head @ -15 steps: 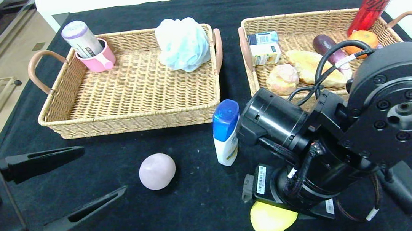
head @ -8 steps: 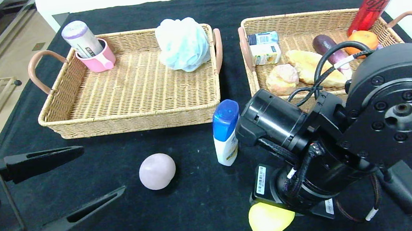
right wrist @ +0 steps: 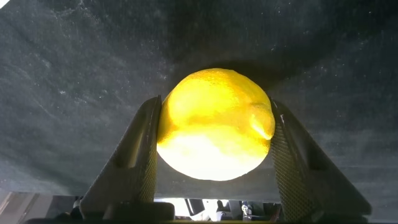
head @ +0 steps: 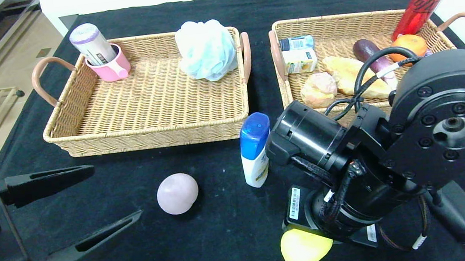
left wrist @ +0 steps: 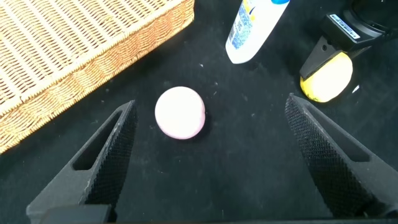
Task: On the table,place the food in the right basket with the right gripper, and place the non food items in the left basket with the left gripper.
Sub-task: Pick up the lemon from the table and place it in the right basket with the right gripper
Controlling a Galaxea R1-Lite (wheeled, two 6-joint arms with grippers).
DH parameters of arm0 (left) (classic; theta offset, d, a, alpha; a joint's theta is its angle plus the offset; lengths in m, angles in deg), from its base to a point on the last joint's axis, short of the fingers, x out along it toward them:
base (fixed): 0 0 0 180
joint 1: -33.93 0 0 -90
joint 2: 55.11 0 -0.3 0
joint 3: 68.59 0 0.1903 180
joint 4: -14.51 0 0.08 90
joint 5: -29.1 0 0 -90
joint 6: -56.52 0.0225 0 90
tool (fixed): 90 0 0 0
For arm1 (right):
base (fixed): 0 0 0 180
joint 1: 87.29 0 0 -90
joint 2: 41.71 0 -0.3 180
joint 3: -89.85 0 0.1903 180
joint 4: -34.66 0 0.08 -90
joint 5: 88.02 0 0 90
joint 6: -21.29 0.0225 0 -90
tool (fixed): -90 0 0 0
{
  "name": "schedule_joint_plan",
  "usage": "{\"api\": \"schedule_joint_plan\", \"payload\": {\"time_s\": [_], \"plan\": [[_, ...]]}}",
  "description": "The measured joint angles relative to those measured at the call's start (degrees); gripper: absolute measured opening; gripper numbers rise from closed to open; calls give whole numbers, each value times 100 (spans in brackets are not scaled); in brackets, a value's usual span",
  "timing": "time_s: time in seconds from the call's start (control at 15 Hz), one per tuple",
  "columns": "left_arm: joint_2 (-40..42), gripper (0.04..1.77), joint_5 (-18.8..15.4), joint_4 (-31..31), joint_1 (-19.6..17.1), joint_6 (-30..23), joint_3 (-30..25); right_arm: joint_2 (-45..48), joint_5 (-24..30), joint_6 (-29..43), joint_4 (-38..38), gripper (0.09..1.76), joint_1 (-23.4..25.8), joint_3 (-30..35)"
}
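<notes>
A yellow lemon [right wrist: 214, 124] lies on the black cloth near the table's front edge, and my right gripper [right wrist: 214, 109] is shut on it, both pads pressed to its sides. In the head view the right arm [head: 350, 178] covers a small part of the lemon [head: 305, 250]. My left gripper [head: 114, 194] hovers open at the front left. A pale pink ball [head: 177, 193] lies on the cloth just beyond its fingertips [left wrist: 127, 115], untouched. A white bottle with a blue cap [head: 255, 149] stands between the ball and the right arm.
The left basket [head: 150, 132] holds a pink cup with a tube [head: 104, 59] and a blue bath puff [head: 206, 49]. The right basket [head: 333, 18] holds cartons, bread, an eggplant, an orange and a red can [head: 418, 5].
The right gripper has closed onto the lemon, which shifted slightly left. The left gripper, the ball and the bottle have not moved.
</notes>
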Motion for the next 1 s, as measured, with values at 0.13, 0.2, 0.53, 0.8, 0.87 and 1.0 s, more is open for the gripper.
{"api": "schedule_joint_plan", "payload": {"time_s": [0.13, 0.2, 0.53, 0.8, 0.87, 1.0], "plan": [[-2, 172, -1, 0, 0, 1, 0, 0, 4, 0, -7, 110, 0, 1], [-5, 172, 0, 2, 2, 4, 0, 6, 0, 0, -11, 110, -13, 0], [-11, 172, -1, 5, 11, 34, 0, 236, -11, -30, -62, 109, -37, -127], [-27, 172, 7, 5, 9, 59, 0, 590, -215, -446, -68, 109, 143, -245], [-27, 172, 7, 5, 9, 59, 0, 660, -228, -599, -77, 109, 240, -313], [-28, 172, 7, 7, 9, 59, -6, 752, -440, -800, -211, 109, 433, -564]]}}
